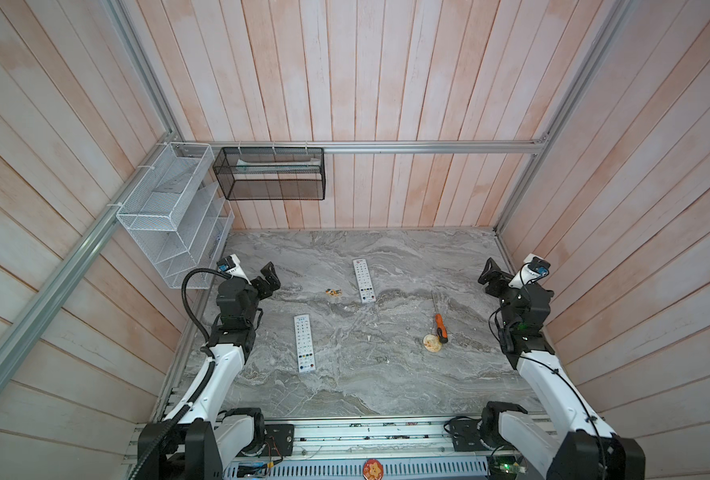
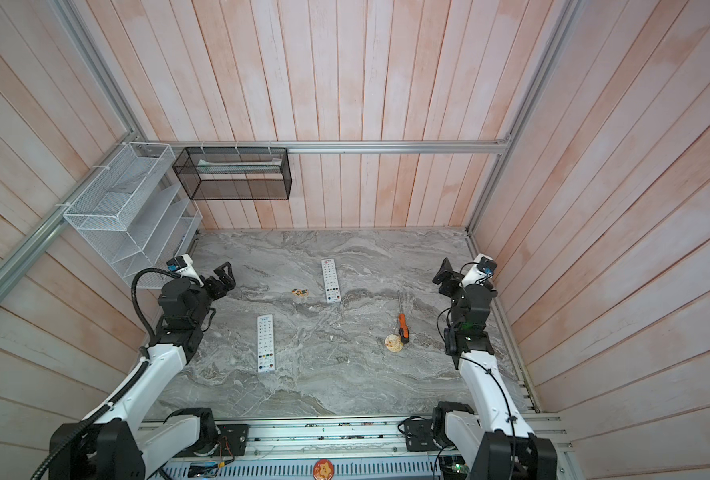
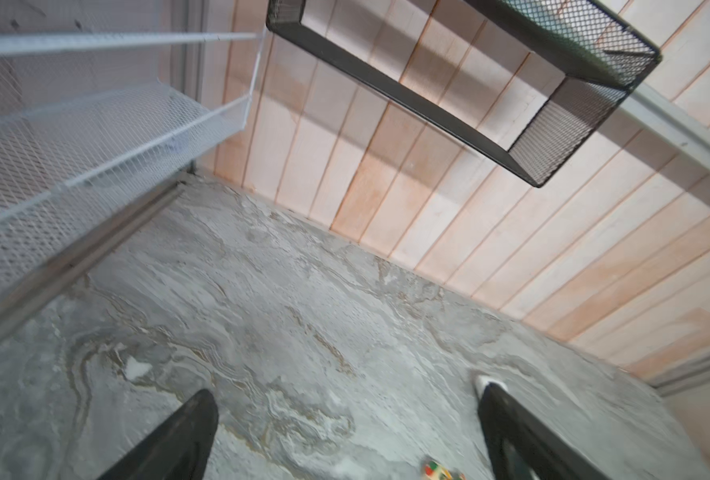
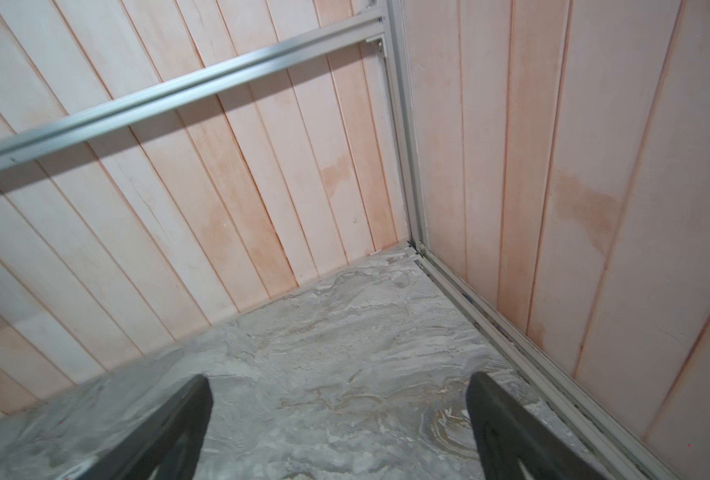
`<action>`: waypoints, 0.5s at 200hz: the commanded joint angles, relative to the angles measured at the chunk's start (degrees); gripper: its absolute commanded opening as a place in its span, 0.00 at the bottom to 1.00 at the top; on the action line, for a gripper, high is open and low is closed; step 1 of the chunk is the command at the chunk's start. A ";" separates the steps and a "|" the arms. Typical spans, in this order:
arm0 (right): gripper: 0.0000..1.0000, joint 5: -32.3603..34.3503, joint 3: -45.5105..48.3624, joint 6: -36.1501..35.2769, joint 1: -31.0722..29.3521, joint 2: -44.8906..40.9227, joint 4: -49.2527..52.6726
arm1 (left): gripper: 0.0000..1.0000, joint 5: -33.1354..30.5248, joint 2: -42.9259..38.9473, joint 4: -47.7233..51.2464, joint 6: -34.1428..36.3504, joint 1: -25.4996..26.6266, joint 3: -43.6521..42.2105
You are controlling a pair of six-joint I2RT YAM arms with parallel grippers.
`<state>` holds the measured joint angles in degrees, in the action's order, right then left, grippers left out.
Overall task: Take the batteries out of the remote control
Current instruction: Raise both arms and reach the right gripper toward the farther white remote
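small coloured item [image 1: 334, 293]: too small to identify | left wrist view: cut off at edge, blurred

White shells and black joints form the left arm [image 1: 222, 365], lower left, carrying a ribbed black hose [image 1: 184, 289], and the right arm [image 1: 546, 374], lower right, carrying a thin black cable [image 1: 568, 386], while the left pincer [image 1: 271, 270] and the right pincer [image 1: 487, 269] are black.

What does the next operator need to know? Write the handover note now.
Left pincer: open, empty, raised at the left side.
Right pincer: open, empty, raised at the right.
Near remote and far remote lie buttons up, apart.
Small gold-and-dark bits beside the far one: too small to identify.
Done: nothing evident.
Left: flip a remote, open it, take out the batteries.
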<state>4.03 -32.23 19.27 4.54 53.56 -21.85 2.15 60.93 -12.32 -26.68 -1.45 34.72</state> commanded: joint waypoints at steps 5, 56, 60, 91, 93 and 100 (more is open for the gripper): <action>0.96 -12.15 -4.86 5.80 -0.23 -3.30 23.41 | 1.00 12.45 -2.29 13.03 -8.37 0.33 3.19; 0.94 -28.11 -12.72 7.80 -1.67 1.10 41.19 | 1.00 18.25 -5.91 22.59 -6.90 8.17 6.09; 0.94 -28.64 -13.33 7.44 -2.16 1.69 42.29 | 1.00 18.36 -5.91 23.45 -6.83 8.91 6.35; 0.94 -25.84 -16.00 5.13 -10.18 6.54 47.40 | 1.00 19.40 -5.76 25.34 -7.52 14.37 4.72; 0.94 -25.46 -16.19 4.98 -10.98 6.95 47.66 | 1.00 19.38 -5.69 25.22 -7.62 14.73 4.52; 0.94 -23.37 -16.71 4.76 -13.30 8.02 48.38 | 1.00 19.01 -5.45 25.11 -8.09 15.99 4.02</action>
<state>-19.88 -46.17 25.45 -2.98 59.11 18.59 19.38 55.44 9.69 -33.28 11.35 39.72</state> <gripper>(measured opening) 0.939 0.998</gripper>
